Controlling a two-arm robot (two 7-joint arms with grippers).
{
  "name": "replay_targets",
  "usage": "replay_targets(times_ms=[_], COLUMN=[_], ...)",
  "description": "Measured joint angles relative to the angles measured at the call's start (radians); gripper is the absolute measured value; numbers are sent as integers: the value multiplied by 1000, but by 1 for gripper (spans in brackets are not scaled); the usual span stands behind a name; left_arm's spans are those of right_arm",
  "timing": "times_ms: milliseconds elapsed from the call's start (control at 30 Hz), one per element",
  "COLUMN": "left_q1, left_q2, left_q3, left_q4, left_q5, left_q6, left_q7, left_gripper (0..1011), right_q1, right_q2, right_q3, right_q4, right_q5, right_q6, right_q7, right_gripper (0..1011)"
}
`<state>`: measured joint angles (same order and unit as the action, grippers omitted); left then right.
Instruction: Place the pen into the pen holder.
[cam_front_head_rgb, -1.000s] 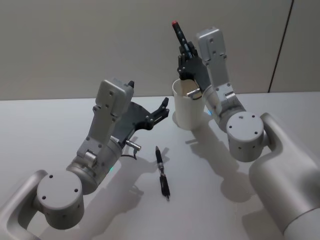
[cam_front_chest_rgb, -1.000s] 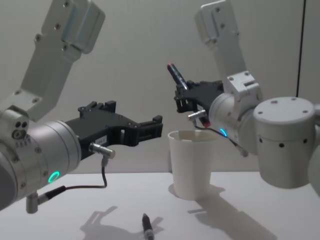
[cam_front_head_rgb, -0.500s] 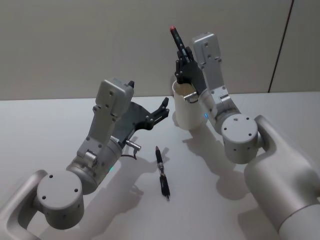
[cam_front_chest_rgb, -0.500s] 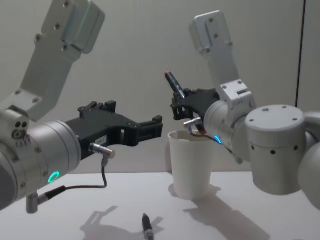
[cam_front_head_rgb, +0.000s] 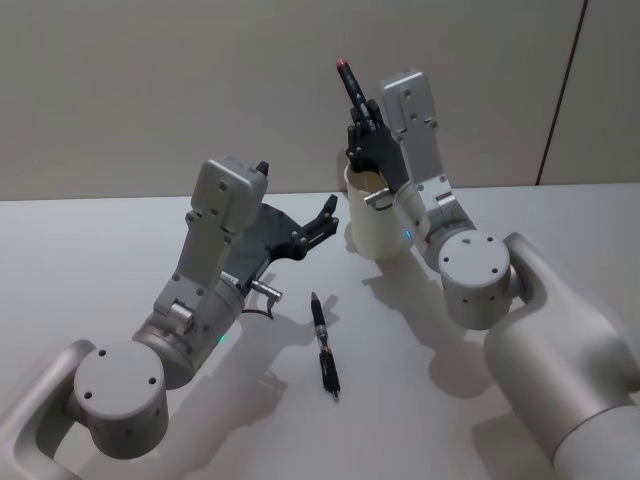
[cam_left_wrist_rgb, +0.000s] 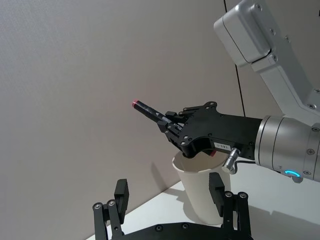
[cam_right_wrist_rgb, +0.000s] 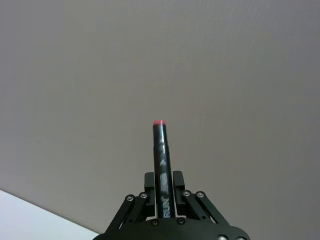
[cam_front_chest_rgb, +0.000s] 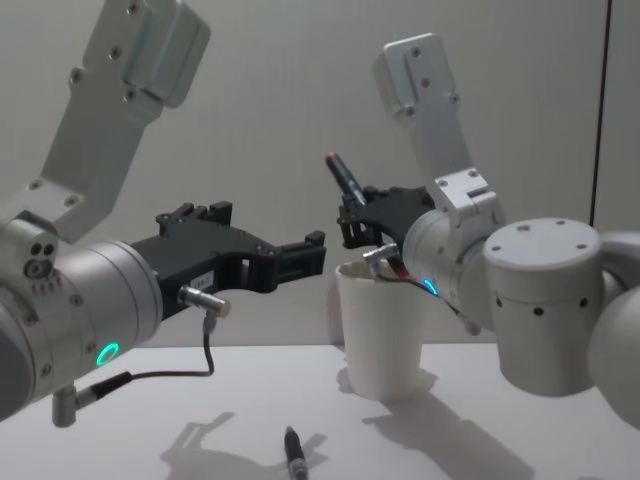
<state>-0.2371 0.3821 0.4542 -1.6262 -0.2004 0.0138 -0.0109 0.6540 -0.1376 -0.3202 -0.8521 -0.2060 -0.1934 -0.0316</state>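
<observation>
Fingers of the right gripper (cam_front_head_rgb: 368, 128) are clamping the pen (cam_front_head_rgb: 350, 82) low on its barrel, red end tilting up, just above the mouth of the pen holder (cam_front_head_rgb: 372, 228). Judging the insertion step underway; next is calling for lowering, then release. Left gripper (cam_front_head_rgb: 322, 220) is hovering beside it, fingers spread. Pen holder is standing upright on the counter (cam_front_head_rgb: 80, 250): white, tapered, rolled rim. A second pen (cam_front_head_rgb: 325, 345) is lying nearer.
</observation>
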Motion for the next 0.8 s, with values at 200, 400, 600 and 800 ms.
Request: replay_targets(times_ms=[200,400,600,800], left_q1=[0,0,0,0], left_q2=[0,0,0,0], left_q3=[0,0,0,0], left_q4=[0,0,0,0], left_q5=[0,0,0,0], left_q6=[0,0,0,0], left_q7=[0,0,0,0], left_gripper=[1001,1001,1001,1001], right_q1=[3,4,5,5], right_q2=[-2,-2,-3,-3], right_q3=[-1,-1,-1,-1], right_q4=[8,11,14,15], right_q5=[1,1,2,2], right_q6=[-2,-2,-3,-4], right_q7=[-1,-1,-1,-1], right_gripper=[367,527,731,915])
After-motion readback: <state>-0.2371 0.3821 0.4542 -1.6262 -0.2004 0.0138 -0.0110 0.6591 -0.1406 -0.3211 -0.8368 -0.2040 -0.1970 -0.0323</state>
